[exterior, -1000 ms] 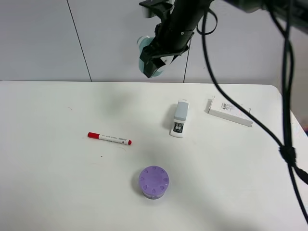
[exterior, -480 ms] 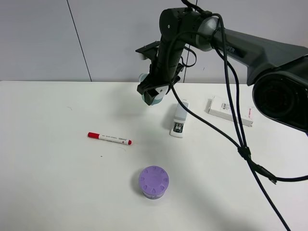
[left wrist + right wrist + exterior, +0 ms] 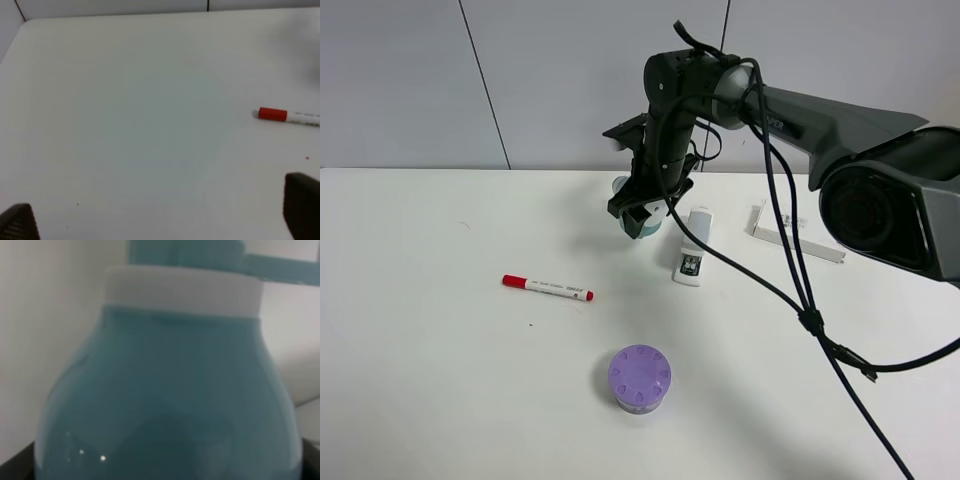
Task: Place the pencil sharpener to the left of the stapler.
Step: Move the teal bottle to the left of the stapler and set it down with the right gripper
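1. The right gripper [image 3: 646, 207] is clamping the teal dome-shaped plastic pencil sharpener [image 3: 642, 229] and holding it low, just left of the far end of the small pale grey and white stapler [image 3: 692, 247]; I cannot tell whether its base is touching the surface.
2. The step in hand is looking like the set-down; doing it well is calling for a straight descent until the base is sitting flat, and only then a slow parting of the fingers.
3. The sharpener is hanging very near the stapler; a sideways drift could be knocking it, so any correction should be going leftward.
4. In the right wrist view the teal body is filling the frame; the high view is giving the better guide to clearance.
5. The left gripper [image 3: 159, 220] is waiting with fingers spread wide and holding nothing, with the red-capped white marker pen [image 3: 287, 115] in sight.
6. The smooth white tabletop [image 3: 440, 380] is offering little grip, so a rounded body released tilted could be rolling; a purple ridged-lid jar [image 3: 639, 378] is standing nearer, a white rectangular box [image 3: 798, 232] is lying right of the stapler, and a grey panelled wall [image 3: 400, 80] is closing the far side.
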